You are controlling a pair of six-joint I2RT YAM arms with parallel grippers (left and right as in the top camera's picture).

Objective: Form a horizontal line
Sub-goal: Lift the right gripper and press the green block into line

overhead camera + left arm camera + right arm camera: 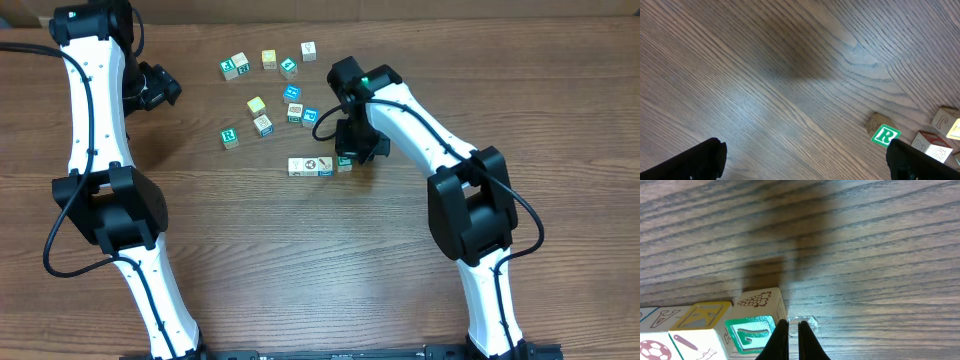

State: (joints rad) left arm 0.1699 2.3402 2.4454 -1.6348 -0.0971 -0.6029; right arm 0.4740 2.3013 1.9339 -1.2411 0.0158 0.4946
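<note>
The horizontal line (320, 166) is a row of four touching cubes at mid-table: three white-faced ones, then a teal-green one (344, 162) at its right end. In the right wrist view the green-faced cube (750, 336) sits beside a white tool-picture cube (695, 346). My right gripper (793, 326) is shut, holds nothing, and its tips rest against the green cube's right edge. My left gripper (802, 162) hangs open over bare wood at the far left (160, 88); one finger (695, 160) and the other (920, 161) stand wide apart.
Several loose letter cubes (265, 85) lie scattered behind the row. A green R cube (230, 137) is the nearest to the left arm and also shows by the left gripper (885, 135), with a red-edged cube (932, 148) beside it.
</note>
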